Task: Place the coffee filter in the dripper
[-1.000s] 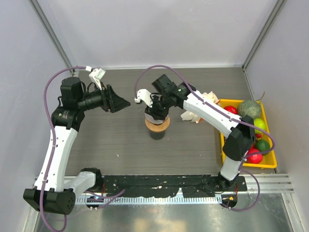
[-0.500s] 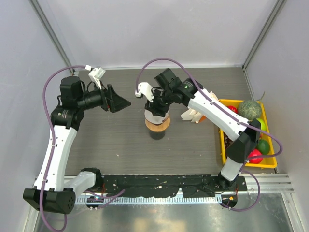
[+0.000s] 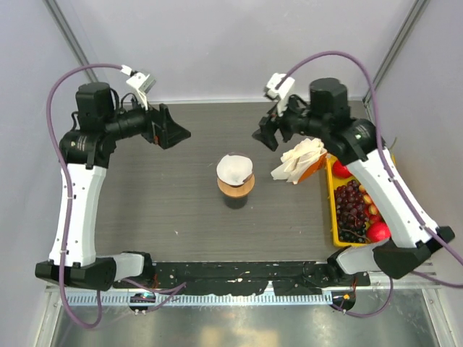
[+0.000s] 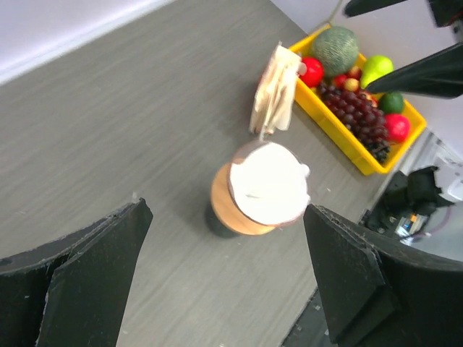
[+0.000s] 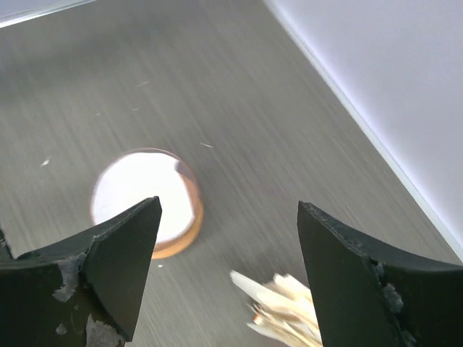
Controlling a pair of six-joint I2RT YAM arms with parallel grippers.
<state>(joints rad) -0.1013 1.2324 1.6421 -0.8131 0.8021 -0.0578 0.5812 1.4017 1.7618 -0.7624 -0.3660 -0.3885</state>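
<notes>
Already the filter [image 3: 235, 167] sits mouth-up in the dripper [image 3: 236, 189], at the middle of the counter [image 3: 166, 206]. Left fingers [image 4: 87, 267] and right fingers [image 5: 362, 275], spread and empty, flank it, the right ones nearer.

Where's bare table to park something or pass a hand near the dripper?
Widest bare patch: grey wood-grain table left of the clear cone dripper with tan wooden collar, through to the near edge. Bare strip in front of it too. Crowded right: ruffled bunch of white paper filters beside the yellow fruit tray, only a narrow lane to the dripper.
</notes>
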